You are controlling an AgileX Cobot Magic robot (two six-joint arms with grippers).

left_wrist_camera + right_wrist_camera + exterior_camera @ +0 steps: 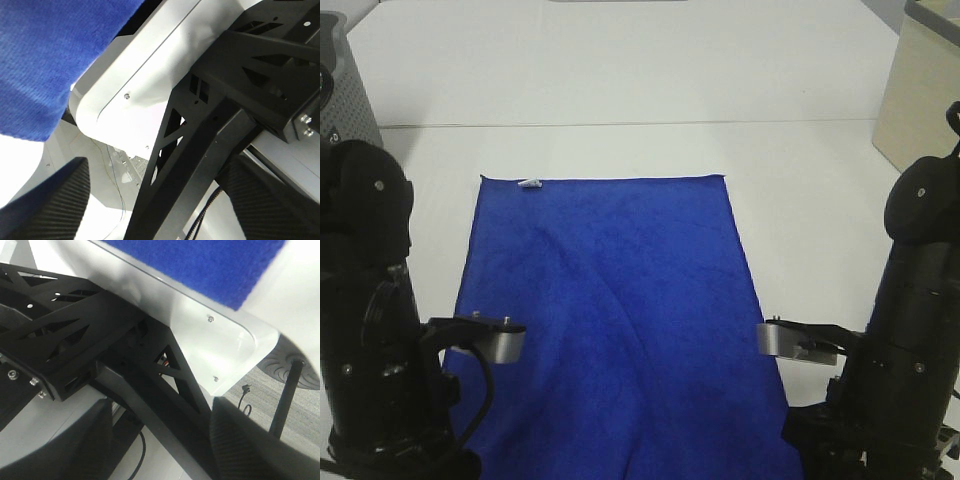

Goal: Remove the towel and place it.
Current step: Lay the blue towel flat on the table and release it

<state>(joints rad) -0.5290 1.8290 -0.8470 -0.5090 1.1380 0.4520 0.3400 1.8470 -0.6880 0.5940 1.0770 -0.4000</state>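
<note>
- White tabletop (pixel 620 90) carries everything. Its rounded near corners show in both wrist views, with a black frame (pixel 200 130) under them.
- Left pincer (pixel 157 167) sits just off the near tabletop edge, a little above tabletop height. Its two dark fingers (pixel 45 200) are spread apart with nothing between them, and it is clear of the towel (pixel 610 320).
- Right pincer (pixel 161 407) is in the same pose off the opposite near corner, fingers parted and empty. The cloth is beyond it, not touching.
- Both arms, the left arm (pixel 370 330) and the right arm (pixel 910 330), stand folded at the near edge, flanking the towel's near end.
- The towel lies spread flat, lengthwise away from the arms, with soft creases. The left wrist view shows its near hem reaching the tabletop edge and seeming to lap slightly past it.
- Bare white strips run along both long sides of the towel.
- Its far hem lies straight, with a small white tag (pixel 530 184) near the far left corner.
- Beyond the hem the surface is open and wide.
- A grey box (pixel 345 90) stands at the far left and a beige box (pixel 920 90) at the far right, both well apart from the cloth.
</note>
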